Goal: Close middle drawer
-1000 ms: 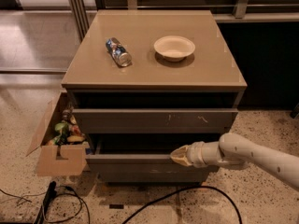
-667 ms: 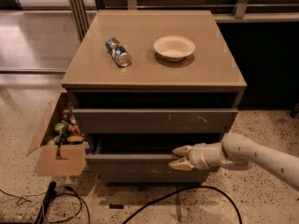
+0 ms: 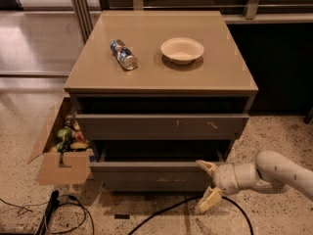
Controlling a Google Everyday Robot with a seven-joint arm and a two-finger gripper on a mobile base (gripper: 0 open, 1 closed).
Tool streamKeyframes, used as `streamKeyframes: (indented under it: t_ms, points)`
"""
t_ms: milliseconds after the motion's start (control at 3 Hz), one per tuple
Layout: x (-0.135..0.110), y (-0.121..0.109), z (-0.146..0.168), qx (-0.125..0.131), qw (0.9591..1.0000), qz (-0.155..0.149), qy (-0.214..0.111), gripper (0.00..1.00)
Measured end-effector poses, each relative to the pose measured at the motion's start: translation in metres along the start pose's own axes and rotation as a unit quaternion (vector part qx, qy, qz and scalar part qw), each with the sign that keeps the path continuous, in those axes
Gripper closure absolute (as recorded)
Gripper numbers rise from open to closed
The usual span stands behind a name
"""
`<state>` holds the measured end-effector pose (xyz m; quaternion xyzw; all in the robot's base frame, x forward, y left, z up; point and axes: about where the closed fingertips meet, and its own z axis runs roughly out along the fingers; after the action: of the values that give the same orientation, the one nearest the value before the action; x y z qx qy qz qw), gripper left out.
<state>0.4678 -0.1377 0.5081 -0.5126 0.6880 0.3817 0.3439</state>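
Note:
The middle drawer (image 3: 146, 172) stands pulled out from the grey-brown cabinet (image 3: 161, 77), its plain flat front forward of the scuffed top drawer front (image 3: 161, 126) above it. My gripper (image 3: 207, 184) is at the right end of the middle drawer's front, low and just in front of it. Its fingers are spread wide: the upper fingertip (image 3: 204, 165) sits by the drawer front's top right corner, and the lower one (image 3: 207, 203) hangs near the floor. It holds nothing.
A crushed can (image 3: 123, 54) and a white bowl (image 3: 182, 49) lie on the cabinet top. An open cardboard box (image 3: 61, 155) with fruit stands left of the cabinet. Black cables (image 3: 68, 212) run over the speckled floor in front.
My gripper has drawn back to the right and slightly up from the drawer front, and its fingers have spread from nearly together to wide open.

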Motion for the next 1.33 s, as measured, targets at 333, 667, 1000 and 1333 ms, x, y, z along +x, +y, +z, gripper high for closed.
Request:
streamKeyframes:
  t_ms: [333, 667, 1000, 1333]
  points:
    - [0.000, 0.000, 0.001, 0.000, 1.0000, 0.000, 0.000, 0.00]
    - [0.027, -0.008, 0.026, -0.019, 0.9992, 0.029, 0.018, 0.00]
    - [0.080, -0.010, 0.049, -0.032, 0.9951, 0.080, 0.047, 0.00]
    - [0.101, -0.017, 0.055, -0.025, 0.9931, 0.096, 0.064, 0.00]
